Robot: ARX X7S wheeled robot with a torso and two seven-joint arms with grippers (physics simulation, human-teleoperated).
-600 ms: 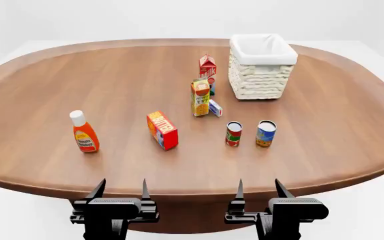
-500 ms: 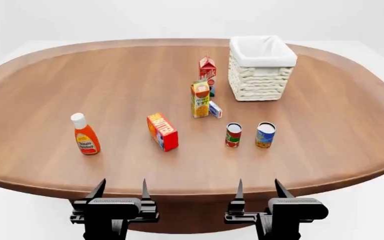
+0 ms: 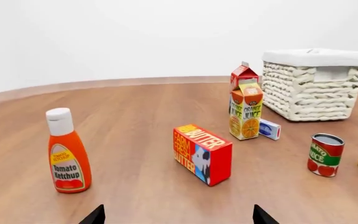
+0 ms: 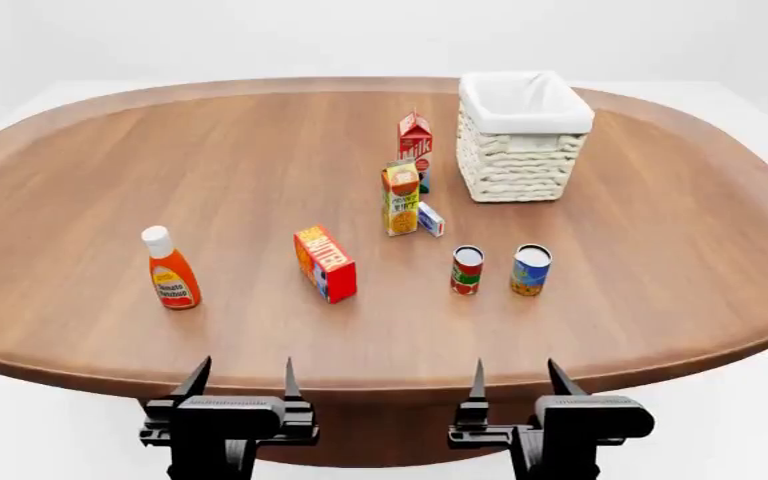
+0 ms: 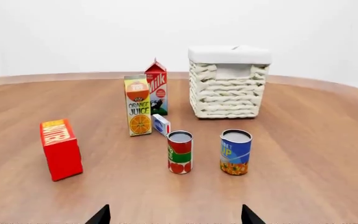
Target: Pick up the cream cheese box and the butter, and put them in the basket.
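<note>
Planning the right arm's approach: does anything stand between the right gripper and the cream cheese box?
Yes. The red-and-green can stands between the right gripper and the cream cheese box; the orange juice carton stands right beside the box.

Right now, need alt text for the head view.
A wooden table holds a white basket, butter, cream cheese box, cartons, two cans and ketchup. The left gripper and right gripper hover open at its near edge.

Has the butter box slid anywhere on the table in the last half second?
No. In the head view the butter keeps its spot between the ketchup bottle and the red can; the camera stays still.
</note>
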